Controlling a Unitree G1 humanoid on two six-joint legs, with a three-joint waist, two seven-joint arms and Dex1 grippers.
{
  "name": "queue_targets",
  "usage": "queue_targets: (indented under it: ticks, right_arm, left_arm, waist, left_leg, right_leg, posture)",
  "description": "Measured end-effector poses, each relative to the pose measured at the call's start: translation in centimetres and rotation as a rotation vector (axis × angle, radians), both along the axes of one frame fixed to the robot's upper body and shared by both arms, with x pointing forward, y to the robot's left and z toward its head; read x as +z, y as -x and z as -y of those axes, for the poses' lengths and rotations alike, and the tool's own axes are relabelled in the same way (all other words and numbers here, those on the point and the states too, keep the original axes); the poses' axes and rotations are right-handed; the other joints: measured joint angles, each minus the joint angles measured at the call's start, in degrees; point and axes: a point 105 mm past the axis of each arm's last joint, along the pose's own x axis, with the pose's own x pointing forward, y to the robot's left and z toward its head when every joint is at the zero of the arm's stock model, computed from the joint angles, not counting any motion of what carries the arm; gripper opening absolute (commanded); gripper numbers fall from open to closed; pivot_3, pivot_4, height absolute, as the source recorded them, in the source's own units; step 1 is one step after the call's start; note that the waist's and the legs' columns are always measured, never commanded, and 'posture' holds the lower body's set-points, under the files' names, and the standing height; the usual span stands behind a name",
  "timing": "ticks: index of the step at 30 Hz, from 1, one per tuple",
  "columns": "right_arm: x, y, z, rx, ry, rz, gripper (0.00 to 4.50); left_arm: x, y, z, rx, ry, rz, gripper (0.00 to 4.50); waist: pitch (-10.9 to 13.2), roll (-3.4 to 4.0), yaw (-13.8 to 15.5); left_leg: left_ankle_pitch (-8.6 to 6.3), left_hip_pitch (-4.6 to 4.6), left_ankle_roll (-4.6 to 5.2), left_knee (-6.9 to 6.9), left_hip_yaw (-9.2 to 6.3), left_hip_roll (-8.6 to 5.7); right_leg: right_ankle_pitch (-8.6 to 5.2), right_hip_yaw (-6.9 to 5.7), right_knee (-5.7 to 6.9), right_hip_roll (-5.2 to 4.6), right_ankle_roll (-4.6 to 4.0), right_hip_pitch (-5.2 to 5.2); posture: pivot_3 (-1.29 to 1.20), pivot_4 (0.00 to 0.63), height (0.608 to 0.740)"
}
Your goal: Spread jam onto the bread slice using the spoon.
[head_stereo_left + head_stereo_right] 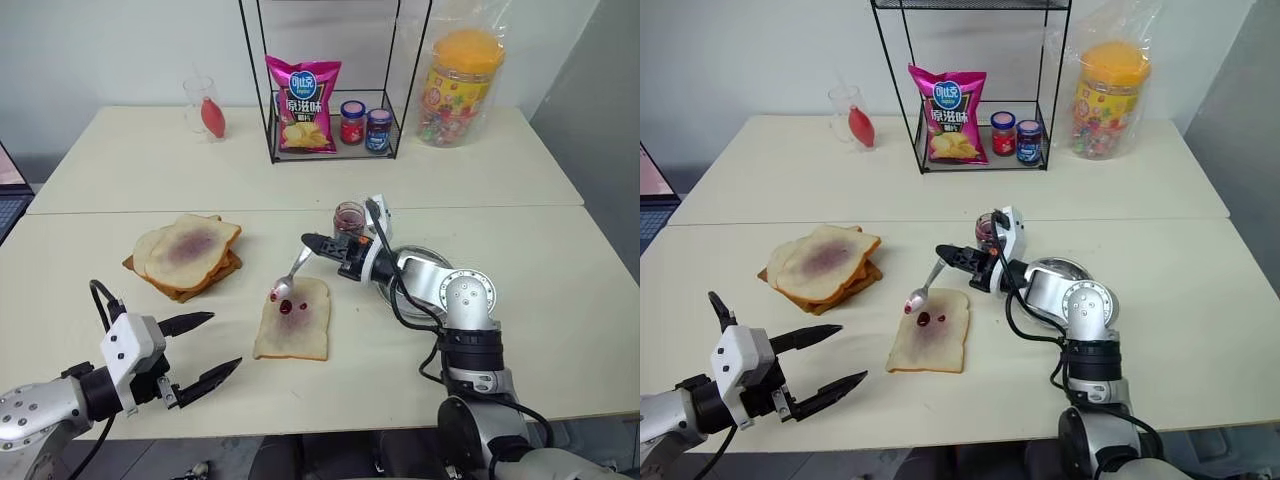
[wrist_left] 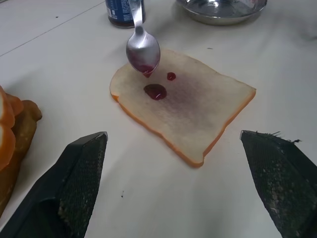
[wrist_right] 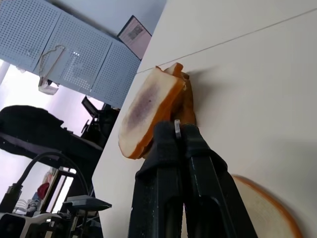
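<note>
The right gripper [image 1: 318,243] is clamped on the spoon [image 1: 291,275] handle, its bowl hanging over the bread slice [image 1: 294,320] at the far-left corner, above jam [image 2: 155,91] blobs; the left gripper [image 1: 205,347] gapes wide, empty, near the table's [image 1: 560,300] front edge; bare tabletop lies between it and the slice.

Cream table [image 1: 560,300]: bread slice [image 1: 293,320], stack of bread slices [image 1: 185,255], jam jar [image 1: 349,217], steel dish [image 1: 418,262], wire rack [image 1: 335,140], candy jar [image 1: 458,88], glass [image 1: 203,106].

We see a white bread slice [image 1: 293,322] with tan crust and dark purple-red jam [image 2: 155,91] blobs. Silver spoon [image 1: 291,278]; pink chip bag [image 1: 302,104] at 12 o'clock; red- and blue-capped jars [image 1: 365,124].
</note>
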Motion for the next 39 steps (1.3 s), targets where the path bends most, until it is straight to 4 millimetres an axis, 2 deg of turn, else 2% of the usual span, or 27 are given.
queue_targets:
  ticks: [9,16,22,29,33,39]
  right_arm:
    - [-3.1,0.1,0.6,-0.048,0.056,-0.081,0.02]
    - [-3.6,-0.2,1.4,-0.068,0.094,-0.06,0.02]
    - [-3.8,0.0,3.2,-0.045,0.108,-0.091,0.02]
    - [-3.2,0.4,5.0,-0.007,0.08,-0.154,0.02]
    - [-2.3,0.6,4.3,0.009,0.018,-0.178,0.02]
    - [-3.2,0.3,2.1,-0.016,0.007,-0.226,0.02]
  left_arm:
    - [0.1,-0.1,0.1,-0.009,-0.004,0.006,4.5]
    - [-0.2,-0.2,0.5,-0.025,-0.001,-0.004,4.5]
    - [-0.2,-0.2,0.6,-0.026,-0.005,-0.001,4.5]
    - [-0.2,-0.3,0.6,-0.027,-0.004,-0.001,4.5]
    - [-0.3,-0.2,0.6,-0.025,-0.004,-0.005,4.5]
    - [-0.4,0.2,0.8,-0.03,-0.002,-0.018,4.5]
  waist:
    - [0.0,0.0,0.0]
    - [0.0,-0.01,0.0]
    - [0.0,-0.02,0.3]
    - [0.0,-0.02,0.2]
    - [0.0,-0.02,0.1]
    - [0.0,-0.01,-0.1]
  left_leg:
    - [0.0,0.0,0.0,0.0,0.01,0.0]
    - [0.0,0.02,0.0,0.01,0.01,-0.01]
    - [0.0,0.02,0.0,0.03,-0.01,-0.05]
    - [0.0,0.02,0.0,0.02,-0.02,-0.04]
    - [0.0,0.03,0.01,0.01,-0.02,-0.02]
    - [0.0,0.03,0.0,0.0,0.02,0.0]
  right_leg:
    - [0.0,0.01,-0.01,0.0,0.0,0.0]
    - [0.0,0.0,-0.01,0.01,0.0,0.03]
    - [0.0,-0.01,-0.04,-0.02,0.0,0.09]
    - [0.0,-0.02,-0.04,-0.01,0.0,0.09]
    - [0.0,-0.01,-0.03,0.0,0.0,0.09]
    - [0.0,0.01,-0.03,0.02,0.0,0.07]
  posture:
    - [0.0,0.15,0.74]
    - [0.0,0.15,0.74]
    - [0.0,0.15,0.74]
    - [0.0,0.15,0.74]
    - [0.0,0.15,0.74]
    - [0.0,0.15,0.74]
